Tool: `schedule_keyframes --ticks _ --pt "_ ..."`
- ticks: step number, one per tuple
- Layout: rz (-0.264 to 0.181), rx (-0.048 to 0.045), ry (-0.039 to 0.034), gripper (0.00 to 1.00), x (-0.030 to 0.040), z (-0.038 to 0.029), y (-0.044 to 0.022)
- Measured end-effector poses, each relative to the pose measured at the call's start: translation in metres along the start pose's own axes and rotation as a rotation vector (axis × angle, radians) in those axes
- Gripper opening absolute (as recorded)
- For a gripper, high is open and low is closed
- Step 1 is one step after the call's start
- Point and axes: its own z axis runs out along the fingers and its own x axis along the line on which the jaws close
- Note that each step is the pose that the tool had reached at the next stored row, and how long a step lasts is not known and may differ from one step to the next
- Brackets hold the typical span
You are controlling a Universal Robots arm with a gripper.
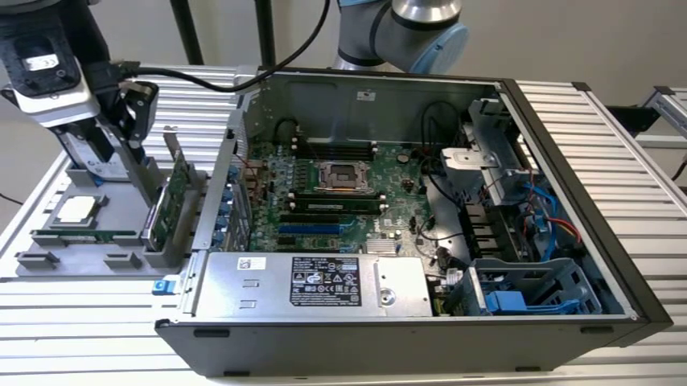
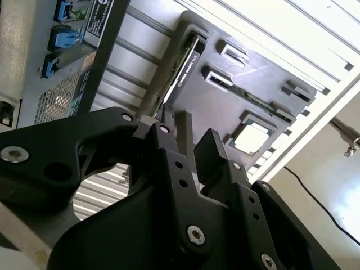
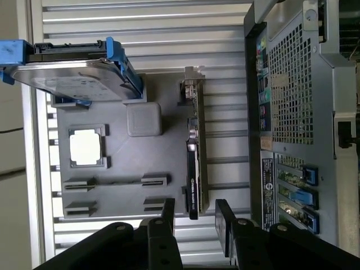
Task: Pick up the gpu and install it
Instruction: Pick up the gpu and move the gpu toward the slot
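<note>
The gpu [image 1: 174,199] stands on edge in a slot of the grey parts tray [image 1: 64,261] on the exterior view's left, outside the computer case. It is a green card with a black cooler and a silver end bracket, seen edge-on in both wrist views [image 3: 194,163] [image 2: 183,64]. My gripper [image 1: 131,129] hangs above the tray, a little above the card. It is open, with its two black fingers [image 3: 224,214] spread to either side of the card's near end and nothing between them. In the second wrist view my gripper [image 2: 190,138] points along the card's edge.
The open computer case [image 1: 569,161] lies beside the tray, its motherboard [image 1: 355,201] and blue slots exposed. The tray also holds a silver hard drive with a blue frame [image 3: 67,73], a processor [image 3: 87,147] and a memory stick [image 3: 115,181]. The table is ribbed aluminium [image 1: 96,322].
</note>
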Motion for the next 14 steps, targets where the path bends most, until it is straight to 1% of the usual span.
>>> schedule_keyframes --ticks 14 --pt "0.000 0.0001 0.0008 1.00 0.0001 0.0067 -0.0003"
